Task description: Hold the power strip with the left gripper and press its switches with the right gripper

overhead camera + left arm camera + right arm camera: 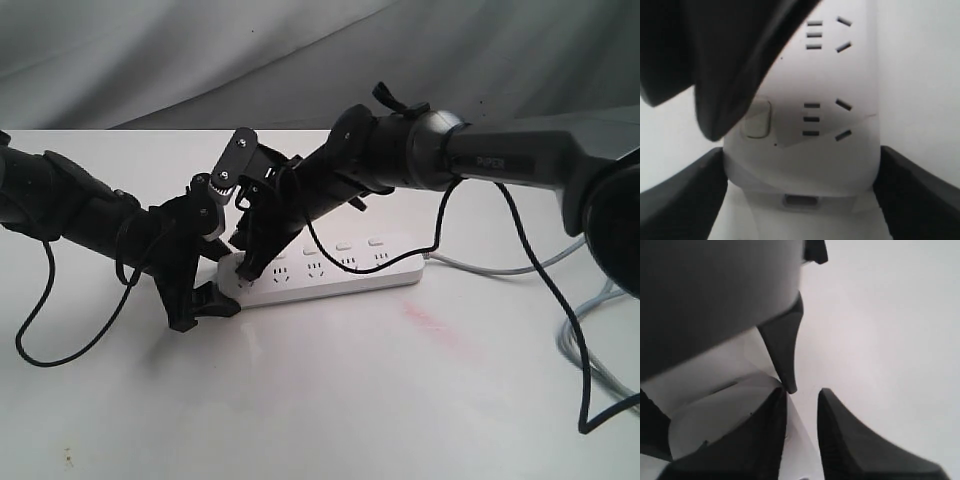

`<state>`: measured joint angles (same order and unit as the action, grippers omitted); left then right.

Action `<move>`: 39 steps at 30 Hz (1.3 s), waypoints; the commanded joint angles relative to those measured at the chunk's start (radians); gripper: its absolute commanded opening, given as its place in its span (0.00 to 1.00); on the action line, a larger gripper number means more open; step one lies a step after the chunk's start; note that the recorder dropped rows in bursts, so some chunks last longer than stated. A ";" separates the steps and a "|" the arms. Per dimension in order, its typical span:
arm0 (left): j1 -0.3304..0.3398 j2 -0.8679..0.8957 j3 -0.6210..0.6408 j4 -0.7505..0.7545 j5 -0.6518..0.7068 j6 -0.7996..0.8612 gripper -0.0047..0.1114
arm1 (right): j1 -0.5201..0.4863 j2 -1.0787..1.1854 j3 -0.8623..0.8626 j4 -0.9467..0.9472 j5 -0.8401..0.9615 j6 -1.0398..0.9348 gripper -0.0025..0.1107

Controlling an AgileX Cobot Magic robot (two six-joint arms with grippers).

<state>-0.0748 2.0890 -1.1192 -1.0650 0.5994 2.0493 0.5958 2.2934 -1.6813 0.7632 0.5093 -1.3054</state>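
My left pincer (pixel 801 150) straddles one end of the power strip (pixel 340 270) lying on the white table (pixel 400 400); my right pincer (pixel 802 392), slightly ajar and empty, is by the end switch (pixel 757 119)

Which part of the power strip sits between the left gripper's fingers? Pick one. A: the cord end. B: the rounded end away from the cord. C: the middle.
B: the left gripper flanks the power strip at the end opposite the cord.
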 commanded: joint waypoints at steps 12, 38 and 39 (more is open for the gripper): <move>-0.006 0.004 -0.004 0.004 0.000 -0.006 0.60 | 0.000 0.018 -0.007 0.037 -0.057 -0.093 0.32; -0.006 0.004 -0.004 0.004 0.000 -0.006 0.60 | 0.011 0.051 -0.007 0.016 -0.027 -0.160 0.32; -0.006 0.004 -0.004 0.004 0.000 -0.006 0.60 | 0.011 0.051 -0.007 0.013 -0.027 -0.160 0.32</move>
<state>-0.0748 2.0907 -1.1192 -1.0675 0.6014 2.0454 0.5979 2.3269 -1.6899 0.8140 0.4675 -1.4508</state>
